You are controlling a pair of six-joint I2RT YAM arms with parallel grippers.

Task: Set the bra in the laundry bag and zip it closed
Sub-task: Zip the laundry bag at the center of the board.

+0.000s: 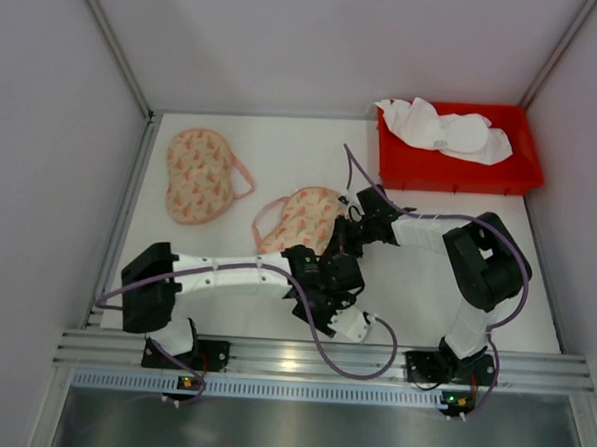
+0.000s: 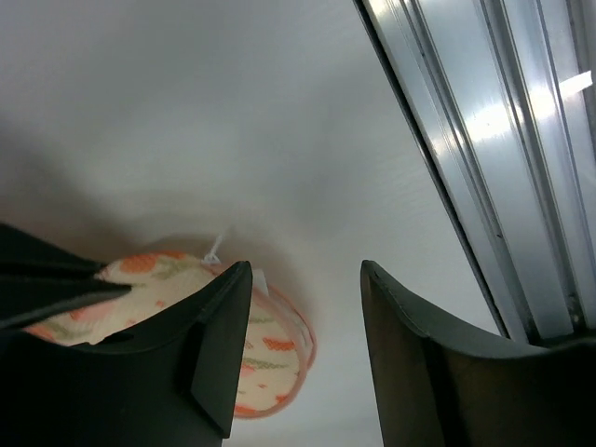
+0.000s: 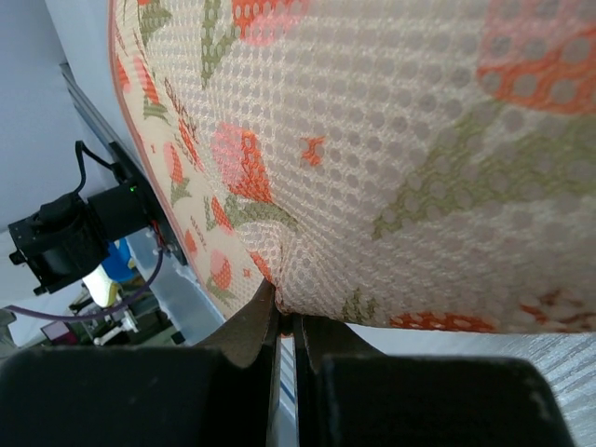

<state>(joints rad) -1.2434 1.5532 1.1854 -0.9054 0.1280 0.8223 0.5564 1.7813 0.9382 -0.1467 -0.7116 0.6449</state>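
Your right gripper [image 3: 284, 312] is pinched tight on the edge of the laundry bag [image 3: 391, 140].
Your left gripper [image 2: 305, 279] hangs parted and empty just beside that patterned mesh bag, mid-table. The white bra [image 1: 444, 131] lies in the red bin [image 1: 456, 177] at the far right corner.

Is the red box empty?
No, the red box has a crumpled white cloth lying inside it.

left arm [image 1: 226, 275] stretched right, jaws apart | right arm [image 1: 482, 261] folded, jaws apparently shut
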